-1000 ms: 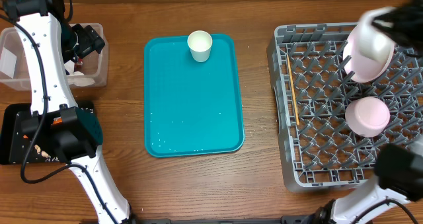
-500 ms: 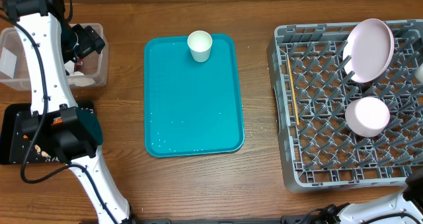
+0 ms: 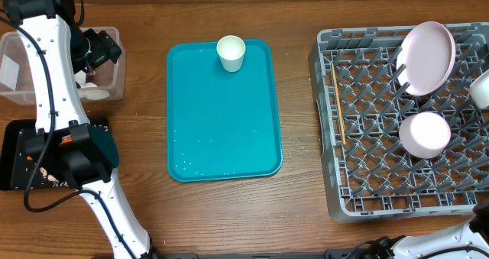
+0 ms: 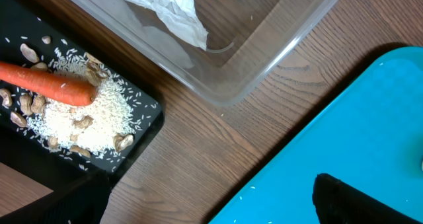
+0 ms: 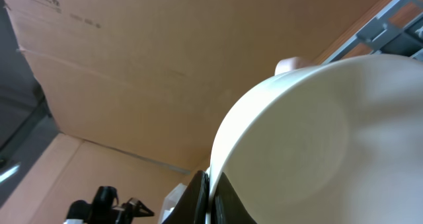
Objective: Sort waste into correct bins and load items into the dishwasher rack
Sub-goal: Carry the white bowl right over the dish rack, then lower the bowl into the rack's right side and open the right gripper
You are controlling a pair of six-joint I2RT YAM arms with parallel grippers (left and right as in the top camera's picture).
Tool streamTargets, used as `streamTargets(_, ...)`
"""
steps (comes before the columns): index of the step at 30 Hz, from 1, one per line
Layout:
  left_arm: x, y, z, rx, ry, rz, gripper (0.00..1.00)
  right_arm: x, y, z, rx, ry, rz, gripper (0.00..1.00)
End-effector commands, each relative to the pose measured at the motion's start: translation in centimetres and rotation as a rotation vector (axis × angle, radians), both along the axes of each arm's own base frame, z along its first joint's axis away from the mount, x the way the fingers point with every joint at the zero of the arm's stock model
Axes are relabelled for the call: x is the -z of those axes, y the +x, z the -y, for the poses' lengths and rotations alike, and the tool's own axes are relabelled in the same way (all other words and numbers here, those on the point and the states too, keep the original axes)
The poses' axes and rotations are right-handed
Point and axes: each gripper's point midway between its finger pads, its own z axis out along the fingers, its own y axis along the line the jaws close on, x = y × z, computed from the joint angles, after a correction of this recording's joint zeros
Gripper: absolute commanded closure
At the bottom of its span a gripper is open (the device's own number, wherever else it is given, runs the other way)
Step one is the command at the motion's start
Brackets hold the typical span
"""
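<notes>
The right jaws are pinched shut on the rim of a white bowl (image 5: 297,138), held over the rack (image 3: 382,207) at its right edge, near the plate (image 3: 428,56). Best to tip it between free pegs and let go only once it sits firm. The left jaws gape wide and empty above the edge of the tub (image 4: 264,59). The cup (image 3: 231,53) stands on the teal tray (image 3: 221,137).

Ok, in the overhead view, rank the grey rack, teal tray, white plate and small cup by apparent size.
Largest to smallest:
1. grey rack
2. teal tray
3. white plate
4. small cup
The plate stands tilted in the rack, so it may look smaller than it is.
</notes>
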Motion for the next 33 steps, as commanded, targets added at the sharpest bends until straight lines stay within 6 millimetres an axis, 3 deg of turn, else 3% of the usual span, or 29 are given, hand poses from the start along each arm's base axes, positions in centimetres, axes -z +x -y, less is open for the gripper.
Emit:
streamTargets(1, -0.7, -0.3, -0.1, 0.023, 0.021, 0.007, 0.0, 0.2, 0.1, 0.0, -0.004, -0.041, 0.024, 0.96)
streamTargets(17, -0.7, -0.3, 0.0, 0.025, 0.015, 0.009, 0.0, 4.3, 2.2, -2.0, -0.08, -0.152, 0.106, 0.96)
streamTargets(25, -0.7, -0.3, 0.0, 0.024, 0.014, 0.009, 0.0, 7.4, 2.9, -0.6, -0.042, -0.18, -0.04, 0.96)
streamTargets(33, -0.7, -0.2, 0.1, 0.025, 0.015, 0.009, 0.0, 9.4, 3.5, -0.1, -0.053, -0.134, -0.031, 0.96)
